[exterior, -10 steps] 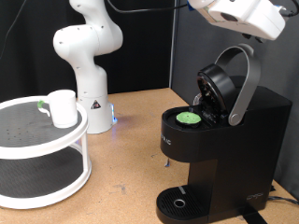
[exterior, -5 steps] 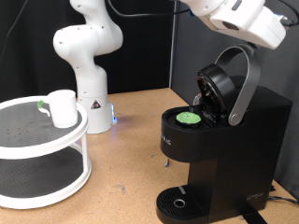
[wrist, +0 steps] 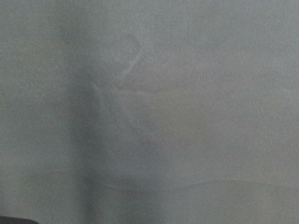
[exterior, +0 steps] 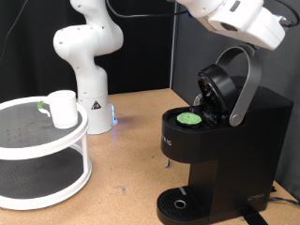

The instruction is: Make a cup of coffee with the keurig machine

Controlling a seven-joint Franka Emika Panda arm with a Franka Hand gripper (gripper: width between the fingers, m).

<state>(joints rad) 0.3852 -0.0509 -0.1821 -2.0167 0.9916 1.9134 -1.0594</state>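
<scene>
green pod in open keurig machine

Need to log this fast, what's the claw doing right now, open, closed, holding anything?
Claw: cannot be told. Only the white arm housing shows above the keurig machine, its fingers out of view; the wrist view is a blank grey blur.

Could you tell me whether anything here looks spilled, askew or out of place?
Nothing stands out. The boxy black coffee machine sits with its lid raised and a green-topped pod seated in the chamber. The small white mug stands upright on the white round two-tier rack. No spills show.
</scene>
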